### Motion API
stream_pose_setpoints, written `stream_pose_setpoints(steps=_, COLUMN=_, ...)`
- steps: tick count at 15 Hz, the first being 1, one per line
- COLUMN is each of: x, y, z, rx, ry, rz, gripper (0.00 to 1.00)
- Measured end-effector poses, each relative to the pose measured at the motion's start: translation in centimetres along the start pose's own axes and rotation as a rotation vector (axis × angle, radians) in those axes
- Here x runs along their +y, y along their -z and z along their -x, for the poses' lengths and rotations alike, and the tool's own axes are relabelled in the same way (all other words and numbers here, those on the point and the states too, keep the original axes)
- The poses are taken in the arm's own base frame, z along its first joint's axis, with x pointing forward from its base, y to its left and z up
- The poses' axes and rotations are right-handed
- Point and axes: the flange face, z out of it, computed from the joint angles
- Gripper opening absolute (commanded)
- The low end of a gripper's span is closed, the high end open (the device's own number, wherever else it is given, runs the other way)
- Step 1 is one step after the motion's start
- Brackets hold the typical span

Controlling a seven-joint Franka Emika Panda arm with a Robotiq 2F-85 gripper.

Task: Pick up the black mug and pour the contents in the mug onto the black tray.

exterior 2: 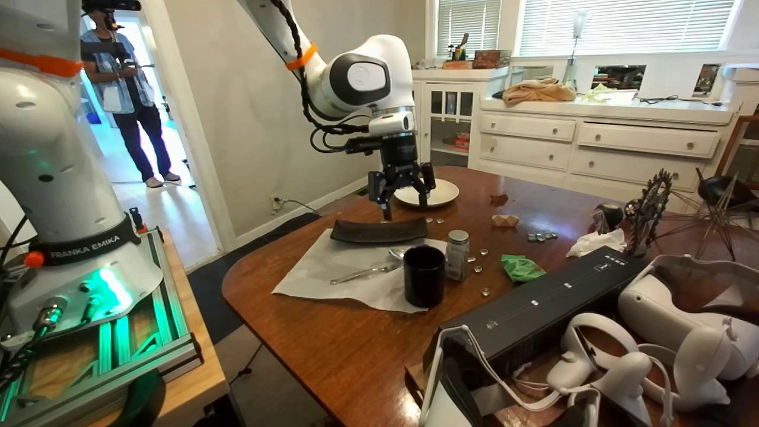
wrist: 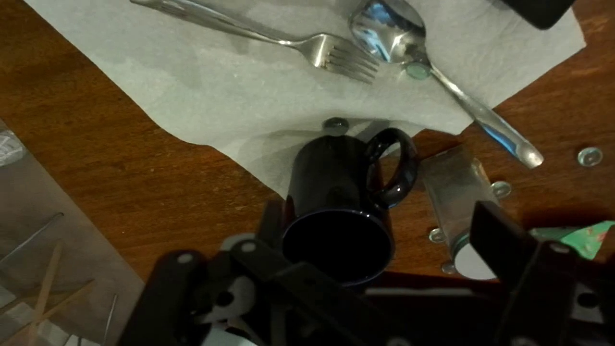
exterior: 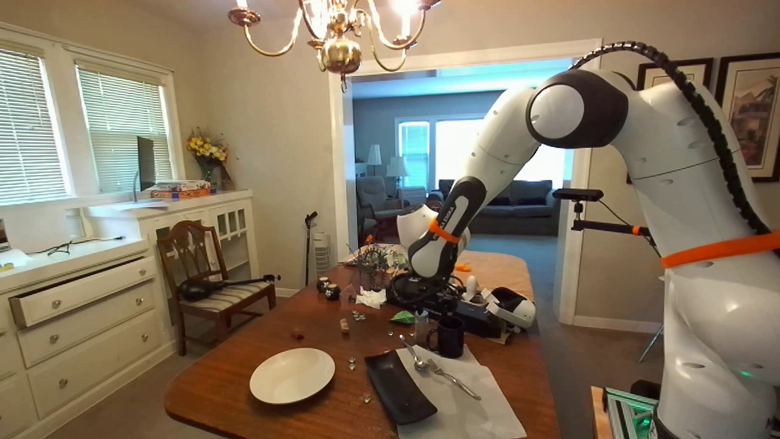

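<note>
The black mug (exterior: 451,337) stands upright on the table at the edge of a white paper sheet; it also shows in an exterior view (exterior 2: 424,276) and the wrist view (wrist: 331,178). Its handle points toward a glass jar, and its inside is too dark to see any contents. The black tray (exterior: 400,388) lies partly on the sheet; it shows in an exterior view (exterior 2: 379,232), and only its corner shows in the wrist view (wrist: 543,9). My gripper (exterior 2: 407,204) is open and empty above the table. In the wrist view its fingers (wrist: 379,211) appear on either side of the mug's rim and the jar's lid.
A glass jar (exterior 2: 457,255) stands close beside the mug. A fork (wrist: 331,55) and spoon (wrist: 391,31) lie on the paper sheet (exterior 2: 332,273). A white plate (exterior: 292,376), glass beads, green paper (exterior 2: 522,268), a long black box (exterior 2: 545,302) and a white headset (exterior 2: 682,320) are around.
</note>
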Motion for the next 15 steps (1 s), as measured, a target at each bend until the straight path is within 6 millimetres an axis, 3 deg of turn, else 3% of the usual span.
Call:
stream_pose_setpoints(steps=4, x=0.3, y=-0.7, z=0.0, rx=0.058, ry=-0.163, rz=0.012, gripper=1.0)
stream_pose_setpoints(steps=11, x=-0.1, y=-2.7, z=3.6, rx=0.108, ry=-0.349, rz=0.035, gripper=1.0)
stream_pose_setpoints(steps=15, x=-1.2, y=-4.7, z=3.8, rx=0.14, ry=-0.407, rz=0.051, gripper=1.0)
